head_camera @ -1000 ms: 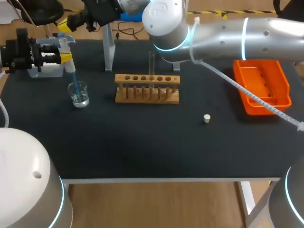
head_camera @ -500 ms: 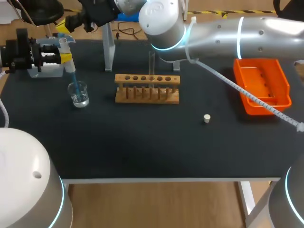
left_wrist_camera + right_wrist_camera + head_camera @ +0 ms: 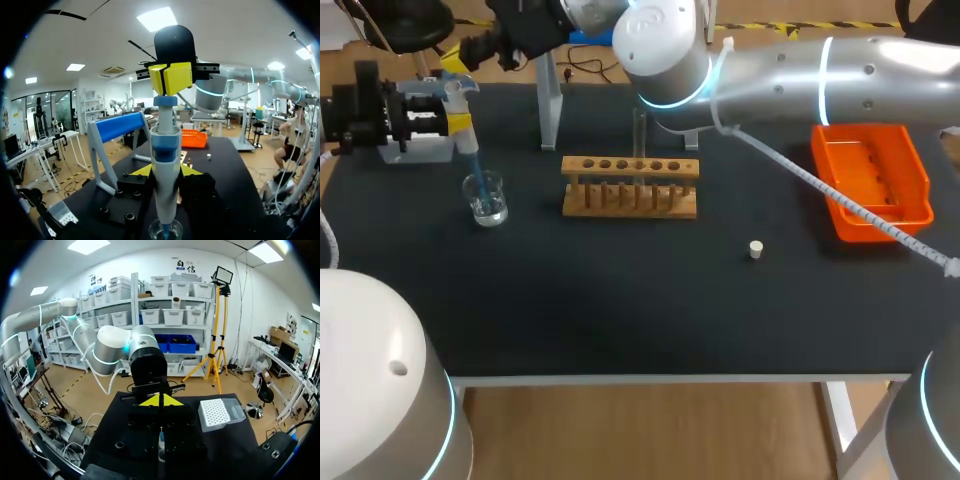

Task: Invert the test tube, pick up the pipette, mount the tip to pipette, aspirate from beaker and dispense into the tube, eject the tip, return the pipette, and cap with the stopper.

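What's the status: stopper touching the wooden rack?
Apart. Head view: the stopper sits on bare black tabletop, a clear gap from the wooden rack.

Robotics lab, black bench (image 3: 620,300) with wooden tube rack (image 3: 630,186), glass beaker (image 3: 485,197), pipette (image 3: 460,115)

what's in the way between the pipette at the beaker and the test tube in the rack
Nothing visible: bare table lies between the pipette in the beaker and the rack holding the test tube. The right arm's elbow looks close above the tube in the head view; clearance cannot be told.
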Available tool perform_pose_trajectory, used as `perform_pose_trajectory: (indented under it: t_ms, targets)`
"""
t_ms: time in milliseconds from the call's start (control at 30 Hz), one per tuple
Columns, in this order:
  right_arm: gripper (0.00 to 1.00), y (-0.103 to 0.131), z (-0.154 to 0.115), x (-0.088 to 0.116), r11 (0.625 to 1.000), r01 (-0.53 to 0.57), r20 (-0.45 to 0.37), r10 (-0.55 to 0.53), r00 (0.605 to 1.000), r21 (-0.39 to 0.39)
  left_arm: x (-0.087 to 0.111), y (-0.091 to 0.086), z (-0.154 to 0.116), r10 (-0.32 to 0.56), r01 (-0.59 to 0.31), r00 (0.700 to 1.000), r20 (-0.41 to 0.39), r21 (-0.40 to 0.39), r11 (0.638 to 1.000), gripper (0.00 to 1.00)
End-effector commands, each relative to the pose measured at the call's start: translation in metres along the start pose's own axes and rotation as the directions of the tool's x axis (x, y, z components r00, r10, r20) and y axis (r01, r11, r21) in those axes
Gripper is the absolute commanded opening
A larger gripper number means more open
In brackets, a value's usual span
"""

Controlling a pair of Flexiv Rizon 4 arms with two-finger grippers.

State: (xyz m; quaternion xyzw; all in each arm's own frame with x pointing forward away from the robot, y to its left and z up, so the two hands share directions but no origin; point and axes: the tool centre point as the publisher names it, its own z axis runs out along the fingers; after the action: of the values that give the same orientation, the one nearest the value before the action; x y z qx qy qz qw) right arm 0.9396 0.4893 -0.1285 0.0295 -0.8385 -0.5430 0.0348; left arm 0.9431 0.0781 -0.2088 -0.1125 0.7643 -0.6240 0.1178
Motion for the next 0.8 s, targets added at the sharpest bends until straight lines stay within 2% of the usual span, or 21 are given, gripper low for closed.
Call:
perform_pose_trajectory:
  t_ms: [33,800]
  targets:
    - [0.0,-0.001,0.001,-0.003,1.0,0.0,-0.003,0.0,1.0,0.012,0.0,-0.001,0.0,0.001,-0.001,1.0,0.002,0.002,1.0,0.0]
    - [0.0,-0.015,0.011,-0.001,0.998,0.007,-0.016,-0.006,1.0,0.067,0.0,-0.001,0.0,0.001,-0.001,1.0,0.002,0.002,1.0,0.0]
